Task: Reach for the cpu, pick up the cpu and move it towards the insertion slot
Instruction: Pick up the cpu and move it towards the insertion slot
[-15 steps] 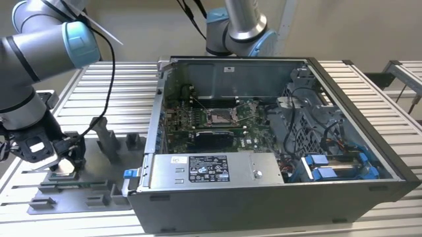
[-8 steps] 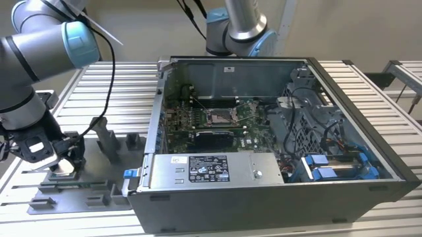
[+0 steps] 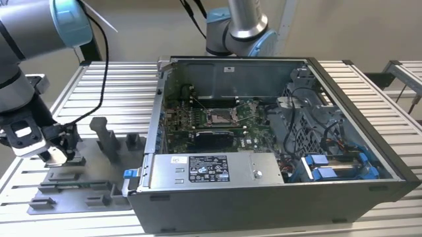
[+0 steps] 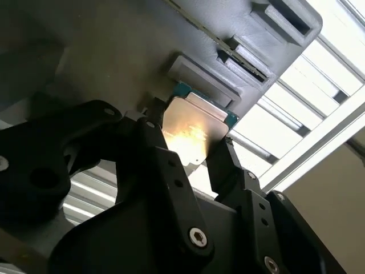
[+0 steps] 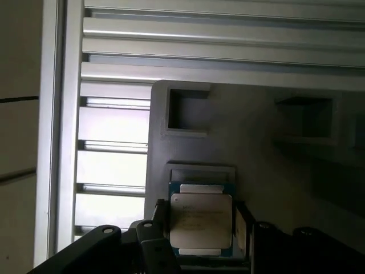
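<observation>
The pincer (image 3: 58,154) pinches the cpu (image 5: 201,222) by two sides; the slot (image 3: 220,117) lies well apart, toward the exterior view's right.

My gripper (image 4: 187,137) is matte black, with small silvery screw heads. Between my jaws the cpu (image 5: 201,222) shows a pale silvery top edged in teal-green. Behind it, the fixture block (image 5: 188,142) is plain grey, and the table (image 5: 228,51) is silver-white with ribbed stripes.
</observation>
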